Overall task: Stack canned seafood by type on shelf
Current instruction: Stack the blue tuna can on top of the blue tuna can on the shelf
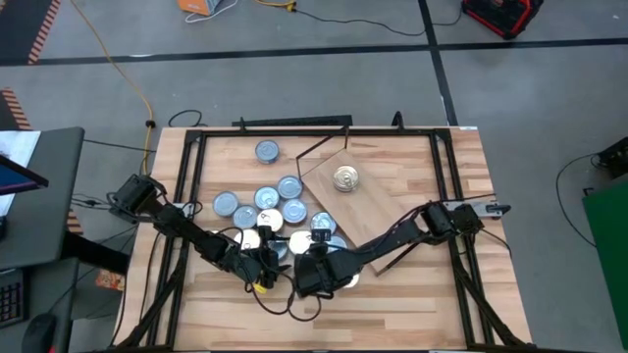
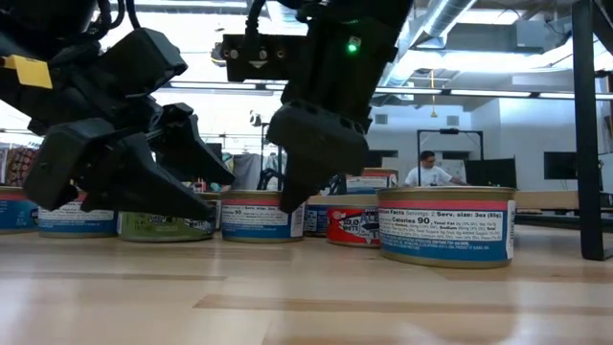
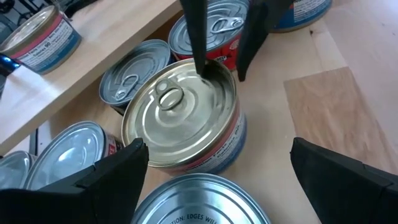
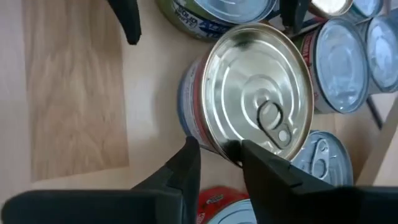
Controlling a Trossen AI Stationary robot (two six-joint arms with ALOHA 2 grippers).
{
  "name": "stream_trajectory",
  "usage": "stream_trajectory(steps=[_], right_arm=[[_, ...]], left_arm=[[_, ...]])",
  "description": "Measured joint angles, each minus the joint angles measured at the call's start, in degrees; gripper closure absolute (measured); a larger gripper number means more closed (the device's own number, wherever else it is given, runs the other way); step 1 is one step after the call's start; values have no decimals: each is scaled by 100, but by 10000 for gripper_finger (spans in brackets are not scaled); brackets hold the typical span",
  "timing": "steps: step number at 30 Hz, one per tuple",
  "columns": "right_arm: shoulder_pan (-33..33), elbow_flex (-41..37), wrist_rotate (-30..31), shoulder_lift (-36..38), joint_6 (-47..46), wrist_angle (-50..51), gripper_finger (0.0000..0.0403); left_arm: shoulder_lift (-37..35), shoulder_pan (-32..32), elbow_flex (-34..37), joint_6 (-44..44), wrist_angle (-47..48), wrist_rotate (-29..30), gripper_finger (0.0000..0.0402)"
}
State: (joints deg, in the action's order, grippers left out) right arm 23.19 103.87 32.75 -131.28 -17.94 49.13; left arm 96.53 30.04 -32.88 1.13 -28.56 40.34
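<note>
Reaching in from 3 o'clock, the right pincer (image 1: 316, 277) pinches the near rim of an upright, lid-up tin (image 4: 249, 121) at the cluster's 6 o'clock edge, beside the wide-open, empty left pincer (image 1: 257, 257), the shelf (image 1: 365, 208) beyond.

You're getting bright, even overhead light in the high view, with only soft shadows lying on the tabletop (image 1: 412, 294). Ceiling lights are blowing out behind the low view, leaving the arms backlit and dark. Tin lids (image 3: 180, 109) are glaring in both wrist views, and near fingers are blurring.
</note>
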Motion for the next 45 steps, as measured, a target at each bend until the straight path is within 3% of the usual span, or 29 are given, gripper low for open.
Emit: stream_trajectory(steps=[13,23,32,40,45], right_arm=[[259,-45,-13,4,60,41,301],[343,-54,-134,-14,1018,-594,301],[416,-60,-179,-23,1650,-856,301],[183,167,-429,318,1038,-505,292],[83,200,-500,744,-78,180,280]], left_arm=[[-198,0,0,238,233,-59,24],[-474,0,0,687,440,-916,24],[-472,-2,0,751,476,-941,24],[-472,-2,0,702,568,-1071,24],[-476,-2,-4,769,566,-1336,24]])
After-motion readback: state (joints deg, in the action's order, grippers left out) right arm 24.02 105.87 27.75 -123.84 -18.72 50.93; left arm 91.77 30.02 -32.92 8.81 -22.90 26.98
